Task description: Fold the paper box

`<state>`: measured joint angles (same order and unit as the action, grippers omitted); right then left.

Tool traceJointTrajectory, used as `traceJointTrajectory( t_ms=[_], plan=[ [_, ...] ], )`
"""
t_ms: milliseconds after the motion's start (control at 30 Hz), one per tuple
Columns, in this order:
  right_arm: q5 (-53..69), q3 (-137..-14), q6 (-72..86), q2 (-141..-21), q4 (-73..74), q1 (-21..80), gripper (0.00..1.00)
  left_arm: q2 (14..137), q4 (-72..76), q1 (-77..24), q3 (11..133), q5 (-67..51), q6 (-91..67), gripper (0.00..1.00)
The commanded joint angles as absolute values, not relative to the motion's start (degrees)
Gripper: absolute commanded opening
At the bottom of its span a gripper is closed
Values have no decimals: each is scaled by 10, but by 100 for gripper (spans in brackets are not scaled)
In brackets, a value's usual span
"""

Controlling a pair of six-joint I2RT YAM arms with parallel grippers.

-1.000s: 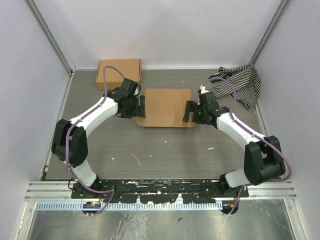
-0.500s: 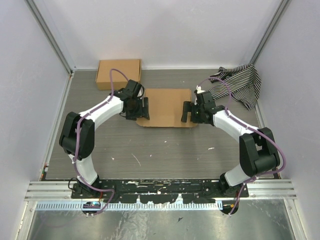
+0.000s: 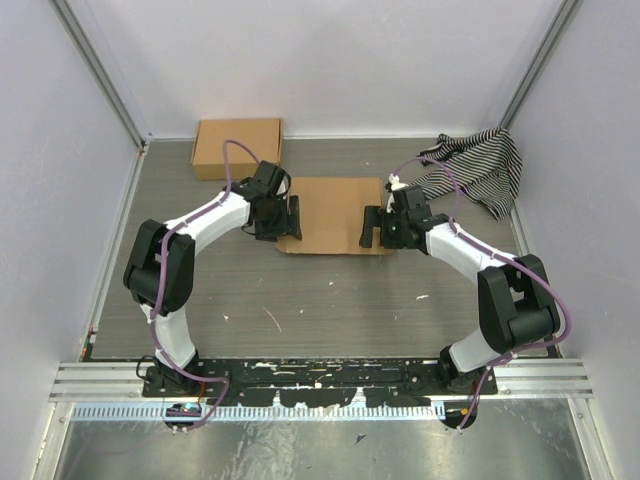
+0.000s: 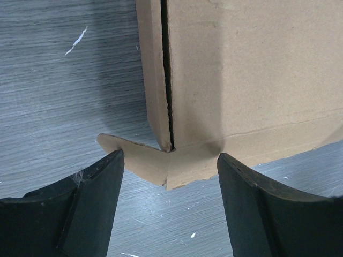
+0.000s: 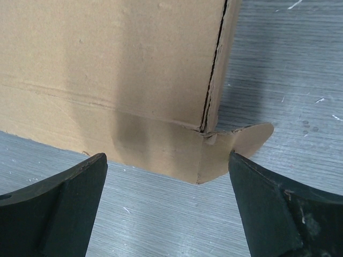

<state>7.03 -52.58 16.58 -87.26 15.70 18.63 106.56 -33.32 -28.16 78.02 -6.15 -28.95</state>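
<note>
Arms both swing inward over the last second: left tool (image 3: 290, 218) slides right to the left edge of the paper box (image 3: 335, 205), and right tool (image 3: 372, 227) edges left to the right edge. Box sits mid bench (image 3: 300, 300), folded up into a shallow closed shape, flat on the surface. It does not shift between frames. Both tools are spread wide, gripping nothing. Left wrist view: near-left corner of the box sits between the fingers, with a small tab (image 4: 131, 158) sticking out past the side wall. Right wrist view mirrors it, with a rounded tab (image 5: 244, 140) poking out at the near-right corner. Judgement: folding looks nearly done. The move-in probably sets up pressing or tucking those loose corner tabs or the side walls. Second brown box (image 3: 238, 147) sits far left and striped cloth (image 3: 480, 170) far right, both well apart from the tools.
</note>
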Motion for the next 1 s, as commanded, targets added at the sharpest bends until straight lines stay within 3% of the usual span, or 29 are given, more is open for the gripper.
traceJointTrajectory(
  t_ms=[0,200,600,967],
  plan=[
    [101,-521,158,-864,124,187,100,1077,-323,-284,785,-83,-292,76],
    [135,-518,163,-864,126,187,99,1072,-322,-293,779,-100,-292,74],
    [155,-548,170,-853,182,187,77,1069,-370,-296,785,-129,-284,59],
    [164,-611,186,-864,274,187,62,1077,-470,-296,845,-141,-269,54]
  ],
)
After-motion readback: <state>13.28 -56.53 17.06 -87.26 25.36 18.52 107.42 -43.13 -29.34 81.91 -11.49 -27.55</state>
